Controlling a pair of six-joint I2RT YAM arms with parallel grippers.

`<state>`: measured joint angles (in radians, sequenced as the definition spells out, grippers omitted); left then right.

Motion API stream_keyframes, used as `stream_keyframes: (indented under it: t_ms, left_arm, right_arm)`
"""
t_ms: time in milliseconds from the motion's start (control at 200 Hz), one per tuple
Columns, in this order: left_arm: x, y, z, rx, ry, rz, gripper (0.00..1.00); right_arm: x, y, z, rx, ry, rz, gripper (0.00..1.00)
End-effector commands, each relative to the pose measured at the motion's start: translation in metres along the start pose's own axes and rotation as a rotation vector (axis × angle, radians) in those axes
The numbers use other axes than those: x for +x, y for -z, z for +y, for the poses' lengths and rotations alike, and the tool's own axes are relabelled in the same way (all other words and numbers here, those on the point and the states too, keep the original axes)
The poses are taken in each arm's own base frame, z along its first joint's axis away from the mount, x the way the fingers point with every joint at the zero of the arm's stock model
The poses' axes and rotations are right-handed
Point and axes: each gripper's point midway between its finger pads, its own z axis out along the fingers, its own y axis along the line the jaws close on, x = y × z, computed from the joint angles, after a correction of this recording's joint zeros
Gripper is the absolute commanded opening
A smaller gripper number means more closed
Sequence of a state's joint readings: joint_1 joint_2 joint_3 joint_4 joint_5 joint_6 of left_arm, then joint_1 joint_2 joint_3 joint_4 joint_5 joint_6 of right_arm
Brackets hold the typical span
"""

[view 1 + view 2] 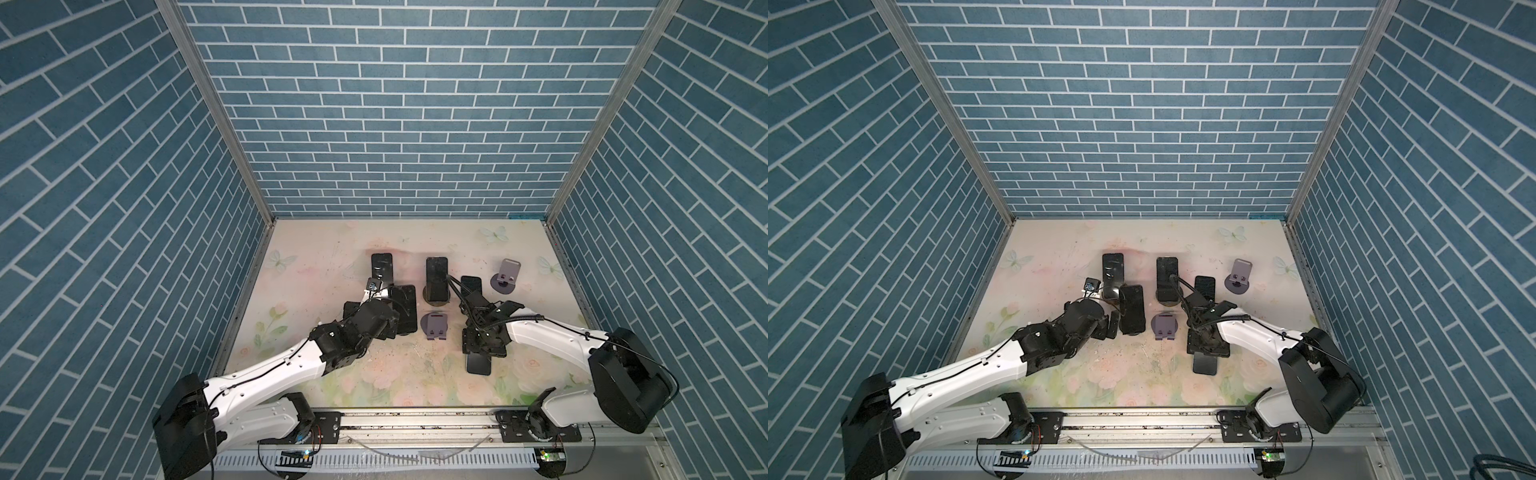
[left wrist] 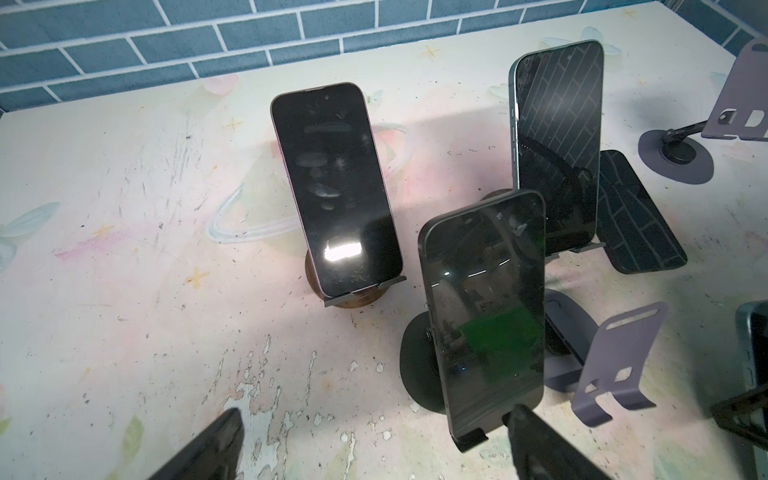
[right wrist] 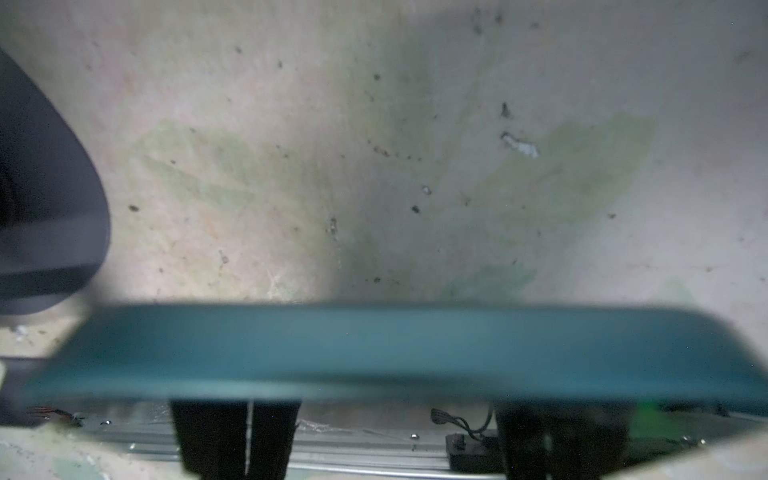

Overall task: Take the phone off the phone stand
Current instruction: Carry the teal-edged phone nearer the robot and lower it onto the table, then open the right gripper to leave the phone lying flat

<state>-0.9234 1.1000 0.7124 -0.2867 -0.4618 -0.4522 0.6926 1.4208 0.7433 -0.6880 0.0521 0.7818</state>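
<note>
Left claw [image 2: 376, 411]: released, jaws wide; stood just short of the phone [image 2: 482, 316]
Phone: leaned on black stand [image 2: 415, 361], mid desk [image 2: 124, 249]
Grip judged best: side edges pinched squarely; lifted over the lip, lest stand tipped
Left arm: stretched low, forward
Right claw [image 1: 482, 353]: wrist turned down over teal phone [image 3: 395, 353]; grasp could not be told

phone [image 3: 374, 349]: teal, blurred, across fingers [image 3: 212, 436] | table [image 3: 374, 145]: floral, scuffed | stand base [image 3: 41, 187]: dark, at frame edge

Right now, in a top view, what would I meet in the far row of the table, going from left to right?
First phone → second phone → third phone → empty purple stand.
</note>
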Motion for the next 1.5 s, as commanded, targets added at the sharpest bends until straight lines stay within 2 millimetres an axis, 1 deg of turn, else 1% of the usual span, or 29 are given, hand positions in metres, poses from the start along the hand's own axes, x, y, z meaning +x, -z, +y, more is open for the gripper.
stream_keyframes:
  t_ms: [0,495,785,980,1155,1321,1496]
  left_arm:
    - [-0.003,0.002,0.001,-0.021,-0.031,0.003,1.0]
    - [-0.004,0.003,0.003,-0.025,-0.037,0.0,1.0]
    - [-0.004,0.004,0.003,-0.023,-0.036,-0.005,1.0]
    - [-0.005,0.004,0.003,-0.023,-0.037,-0.01,1.0]
    - [-0.004,0.003,0.002,-0.023,-0.043,-0.006,1.0]
    - [-0.002,0.002,0.004,-0.026,-0.046,-0.001,1.0]
    - [-0.001,0.002,0.004,-0.029,-0.048,0.0,1.0]
  right_arm:
    - [-0.007,-0.011,-0.007,0.044,-0.05,-0.043,0.64]
    - [-0.009,-0.021,-0.008,0.081,-0.044,-0.024,0.67]
    - [-0.008,-0.016,-0.013,0.118,-0.044,-0.009,0.68]
    - [-0.011,-0.013,-0.011,0.104,-0.036,-0.03,0.7]
    - [-0.016,-0.017,-0.013,0.09,-0.047,-0.088,0.73]
    - [-0.016,-0.023,-0.018,0.098,-0.059,-0.116,0.76]
    - [-0.015,-0.029,-0.016,0.1,-0.051,-0.116,0.76]
